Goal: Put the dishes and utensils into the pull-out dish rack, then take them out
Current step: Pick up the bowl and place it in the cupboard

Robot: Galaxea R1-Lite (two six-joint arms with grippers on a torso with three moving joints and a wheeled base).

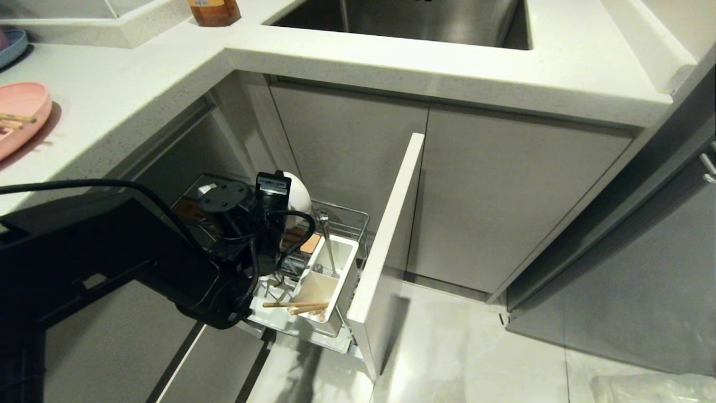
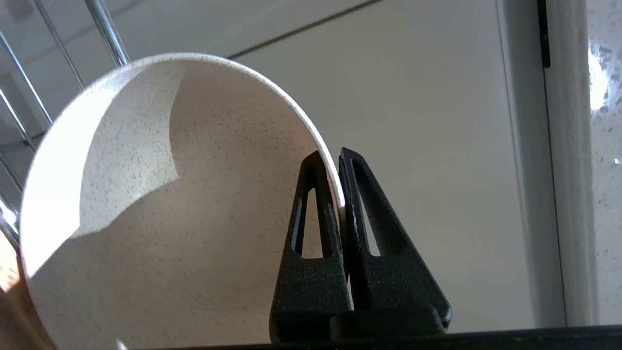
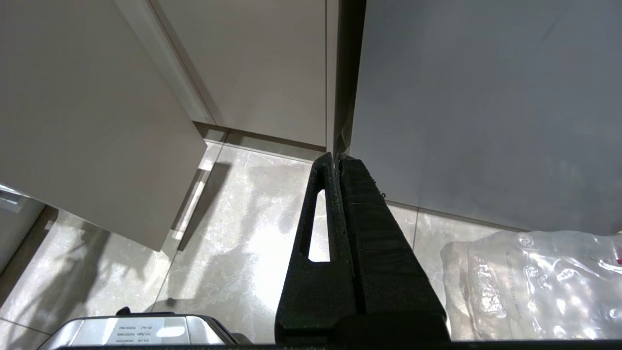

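Left wrist view | left pincer clamped on the white bowl rim, inside the pull-out dish rack | right pincer together, parked over floor | risk: thin rim grip may slip, bowl striking the wires.

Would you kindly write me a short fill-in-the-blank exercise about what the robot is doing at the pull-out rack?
1. The left gripper is shut on the rim of the white ____.
2. The chopsticks lie across the white utensil ____.
3. The pink plate sits on the ____, not in the dish rack.
4. The right gripper holds ____.

Missing words: bowl; box; countertop; nothing
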